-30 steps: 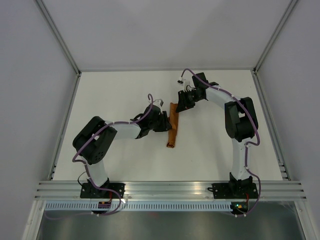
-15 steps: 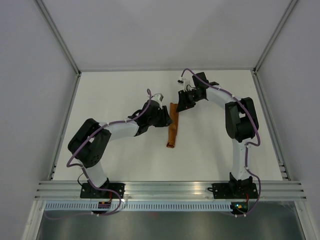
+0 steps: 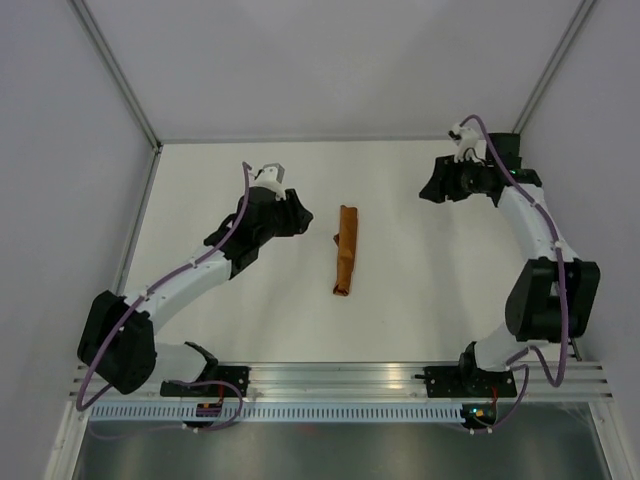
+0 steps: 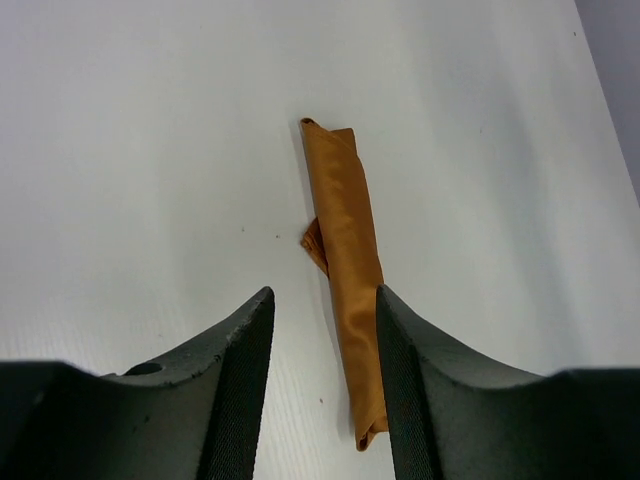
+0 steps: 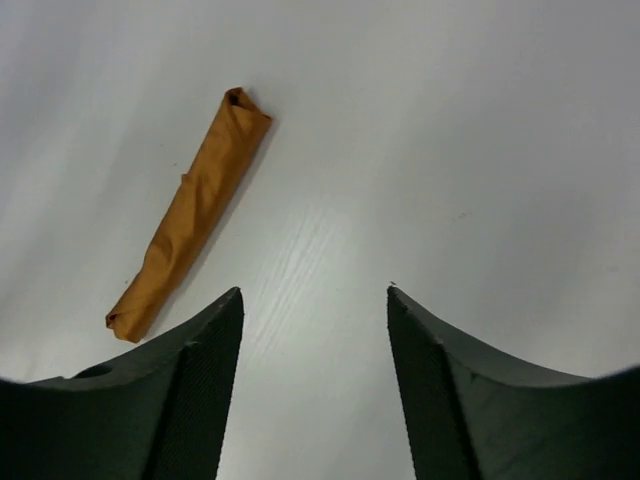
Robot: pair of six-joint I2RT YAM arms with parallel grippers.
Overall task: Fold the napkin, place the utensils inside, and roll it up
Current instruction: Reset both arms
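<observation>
**Napkin rolled; both grippers off it.**
The napkin (image 3: pixel 346 250) lies as a tight roll near the middle of the table (image 3: pixel 420 300), between the two arms, with a small flap sticking out on its left side. The left gripper (image 3: pixel 300 222) is just left of the roll, jaws partly apart, holding nothing. The right gripper (image 3: pixel 428 192) is well apart to the right, jaws wide, empty.

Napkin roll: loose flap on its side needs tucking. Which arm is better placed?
Left, probably. The left gripper is nearer the napkin, on the side of its loose flap, open and facing it; the right gripper is off by the far right corner.
</observation>
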